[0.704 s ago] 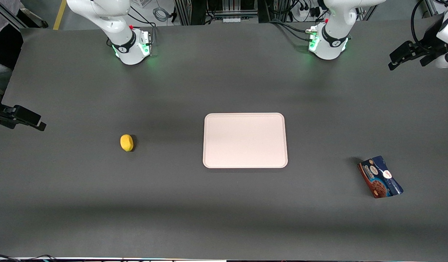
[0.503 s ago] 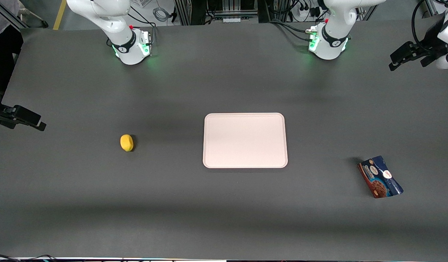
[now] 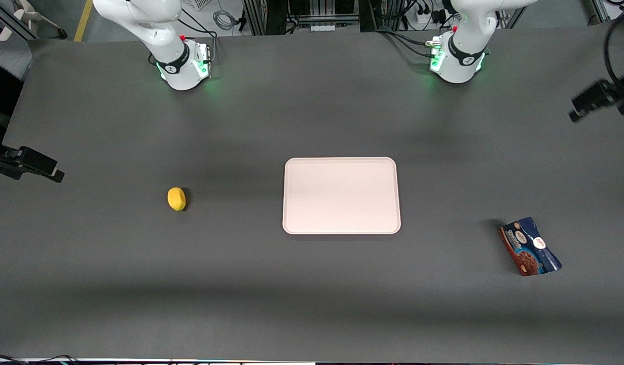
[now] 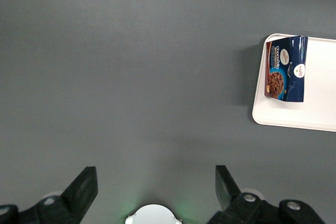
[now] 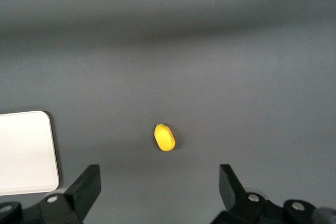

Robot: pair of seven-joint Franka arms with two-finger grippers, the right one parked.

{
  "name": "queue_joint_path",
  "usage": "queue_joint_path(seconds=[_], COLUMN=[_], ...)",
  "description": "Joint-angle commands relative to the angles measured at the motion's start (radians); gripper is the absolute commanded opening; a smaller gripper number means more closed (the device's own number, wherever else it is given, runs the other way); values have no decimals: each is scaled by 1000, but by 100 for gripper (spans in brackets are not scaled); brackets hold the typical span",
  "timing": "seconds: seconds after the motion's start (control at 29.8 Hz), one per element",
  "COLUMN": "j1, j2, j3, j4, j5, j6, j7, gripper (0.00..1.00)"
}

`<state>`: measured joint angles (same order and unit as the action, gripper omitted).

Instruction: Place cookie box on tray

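The hand (image 3: 590, 104) hangs above the dark surface (image 3: 241, 294) in the upper part of the front frame, at the working arm's end. It looks blurred there, but the wrist camera shows its fingers (image 4: 84, 187) spread wide with nothing between them. The cookie box (image 3: 528, 246) lies flat and askew on the surface in the lower half of that frame, nearer the front camera than the hand. It is well apart from the pink tray (image 3: 342, 195) at mid-frame, though the wrist camera seems to line it up with the tray's corner.
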<state>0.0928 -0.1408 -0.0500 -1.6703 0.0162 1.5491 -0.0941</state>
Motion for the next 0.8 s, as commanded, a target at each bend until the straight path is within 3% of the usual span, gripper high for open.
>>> queue_joint_path(seconds=[0.0,0.17,0.77], j1=[7,10,19], j2=[203,351,777], j3=[28,45,52], j4=[214,250,265], j5=[24,18,48], j6=[-41,12,457], j7=[14,14,-1], gripper=[100,100,100])
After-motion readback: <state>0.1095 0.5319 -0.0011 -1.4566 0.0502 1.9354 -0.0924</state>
